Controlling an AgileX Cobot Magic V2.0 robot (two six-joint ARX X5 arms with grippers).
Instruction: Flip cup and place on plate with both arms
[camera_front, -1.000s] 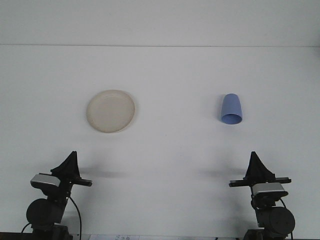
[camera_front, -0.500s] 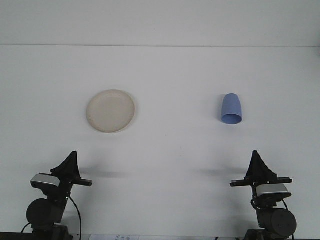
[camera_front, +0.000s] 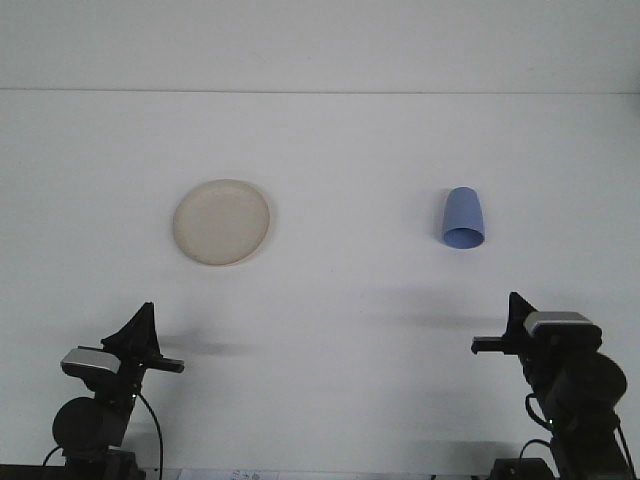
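lighting is bright, even and diffuse across the white tabletop, with no glare. soft, faint shadows lie on the surface beside each dark robot arm and under the pale blue plastic cup. the round cream plate casts only a thin edge shadow. focus is slightly soft overall, with mild image noise. contrast is low.

Both arm bases cut off by bottom frame edge, well below the round cream plate. Black left gripper and black right gripper: fingers closed. Blue plastic cup, right of plate: mouth side toward the arms.
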